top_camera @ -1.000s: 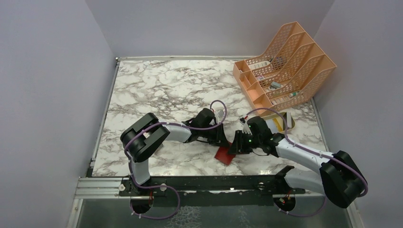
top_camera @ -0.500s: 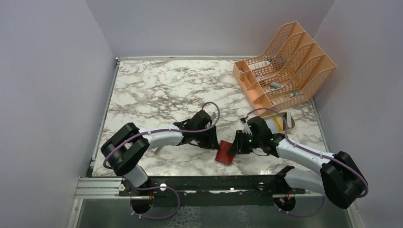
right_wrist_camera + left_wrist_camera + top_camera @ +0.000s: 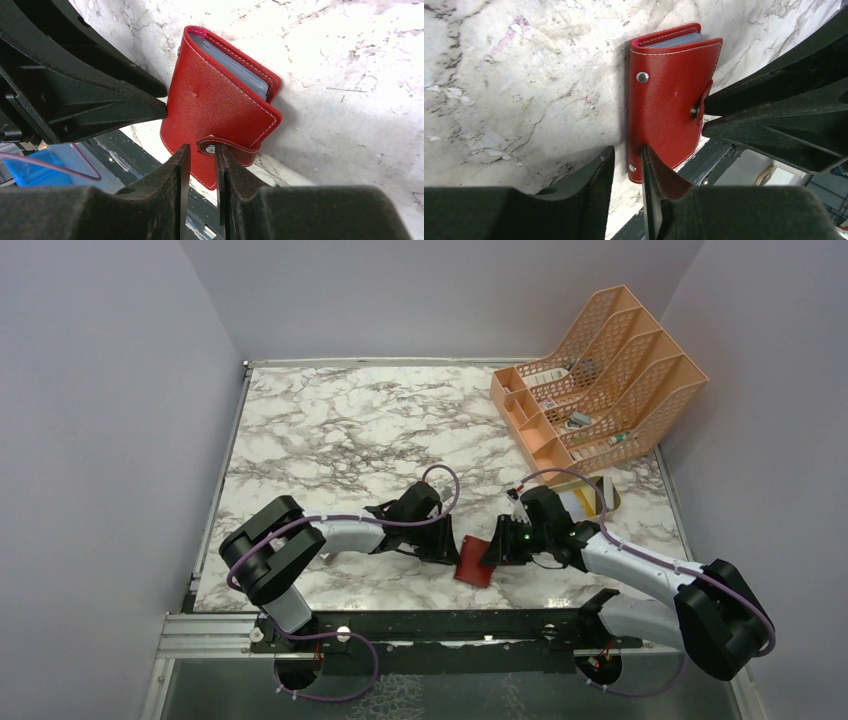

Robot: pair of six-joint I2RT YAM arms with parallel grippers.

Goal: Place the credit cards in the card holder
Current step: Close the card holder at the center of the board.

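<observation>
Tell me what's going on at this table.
Both arms are working a small dark red leather-like wallet, folded shut near the front edge of the white marble-patterned table. The right gripper is slightly open at its snap tab; the left gripper straddles one corner, jaws slightly apart. Neither holds a card.

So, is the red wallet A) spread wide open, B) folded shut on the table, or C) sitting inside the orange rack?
B: the card holder lies on the marble table with its covers folded together, well away from the orange rack.
</observation>
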